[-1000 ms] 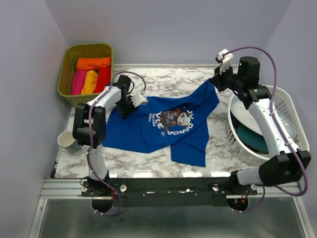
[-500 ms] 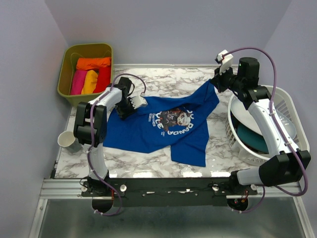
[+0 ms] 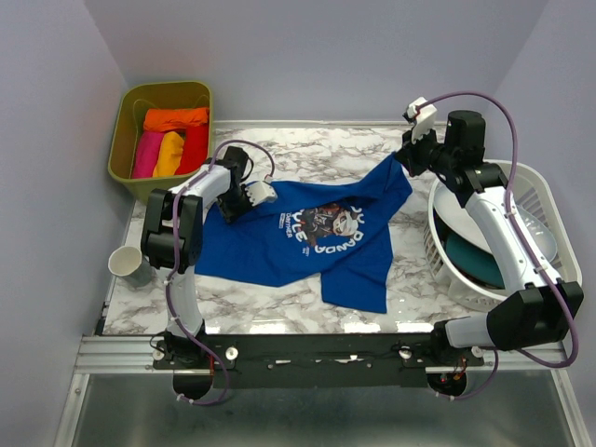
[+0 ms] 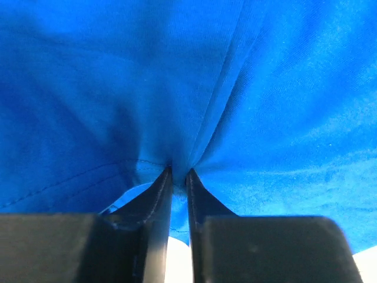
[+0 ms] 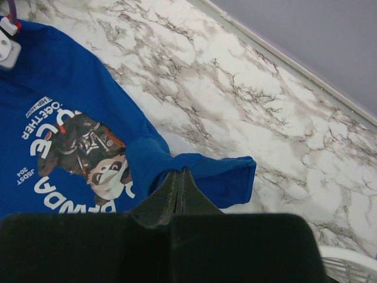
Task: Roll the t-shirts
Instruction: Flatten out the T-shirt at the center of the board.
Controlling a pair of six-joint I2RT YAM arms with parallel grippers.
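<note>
The left claw [image 4: 178, 173] is pinching the limp blue t-shirt [image 3: 279, 251] at centre-left, the right claw [image 5: 179, 172] is clenching its upper-right corner; light, floppy cloth, likely handling best by its hems.

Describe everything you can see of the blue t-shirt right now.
The blue t-shirt is soft royal-blue knit with white lettering and a dark cartoon print, facing up. It lies spread but wrinkled, not rolled, on the marble table, with one lower flap trailing toward the near edge. The left gripper is shut on a puckered fold at its left side. The right gripper pinches a hemmed flap at its far right corner.
</note>
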